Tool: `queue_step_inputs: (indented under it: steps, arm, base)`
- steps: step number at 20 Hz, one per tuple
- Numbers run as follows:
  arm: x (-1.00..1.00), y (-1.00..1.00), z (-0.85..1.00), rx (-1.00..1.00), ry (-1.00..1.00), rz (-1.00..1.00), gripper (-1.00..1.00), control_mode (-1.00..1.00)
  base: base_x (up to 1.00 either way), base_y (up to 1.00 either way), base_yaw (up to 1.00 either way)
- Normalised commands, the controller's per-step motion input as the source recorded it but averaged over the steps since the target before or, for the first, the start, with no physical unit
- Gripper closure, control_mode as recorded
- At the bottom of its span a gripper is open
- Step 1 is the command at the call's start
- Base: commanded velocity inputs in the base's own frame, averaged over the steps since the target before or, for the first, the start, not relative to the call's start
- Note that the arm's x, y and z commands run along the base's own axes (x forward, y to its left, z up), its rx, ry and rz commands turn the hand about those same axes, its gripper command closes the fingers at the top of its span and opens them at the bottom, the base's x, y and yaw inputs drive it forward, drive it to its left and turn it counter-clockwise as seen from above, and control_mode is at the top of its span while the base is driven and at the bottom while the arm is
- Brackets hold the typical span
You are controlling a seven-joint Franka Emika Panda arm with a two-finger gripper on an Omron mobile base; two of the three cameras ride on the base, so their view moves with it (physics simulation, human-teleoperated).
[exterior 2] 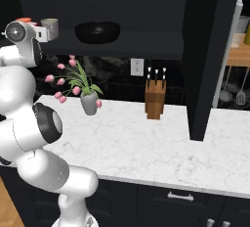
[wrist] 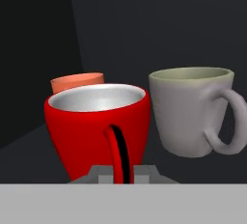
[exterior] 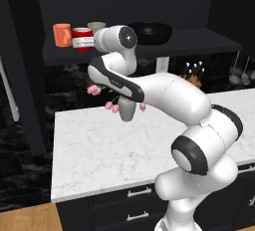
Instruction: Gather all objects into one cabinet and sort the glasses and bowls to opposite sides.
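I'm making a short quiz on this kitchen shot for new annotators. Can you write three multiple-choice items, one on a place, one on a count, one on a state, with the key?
1. Where does the black bowl sit?
A. on the cabinet shelf
B. on the marble counter
C. in a drawer

2. How many mugs are on the shelf?
A. one
B. two
C. three

3. What is the hand doing?
A. hanging open over the counter
B. shut on the red mug by its handle
C. holding the vase

Key: 1 A, the bowl rests on the dark shelf, right of the mugs. 2 C, the orange mug, the red one and the grey-white mug stand together. 3 B, the hand view shows the fingertips pinching the red handle.
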Motion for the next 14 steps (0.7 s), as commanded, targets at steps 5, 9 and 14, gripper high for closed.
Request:
queue_step_inputs:
  steps: [5, 9, 14]
  arm:
    - [0.0, 0.0, 0.0, 0.0, 0.0, 0.0, -1.0, -1.0]
    - [0.0, 0.0, 0.0, 0.0, 0.0, 0.0, -1.0, -1.0]
    - [0.0, 0.0, 0.0, 0.0, 0.0, 0.0, -1.0, -1.0]
  base:
    - [0.0, 0.0, 0.0]
    - [0.0, 0.0, 0.0]
    - [0.0, 0.0, 0.0]
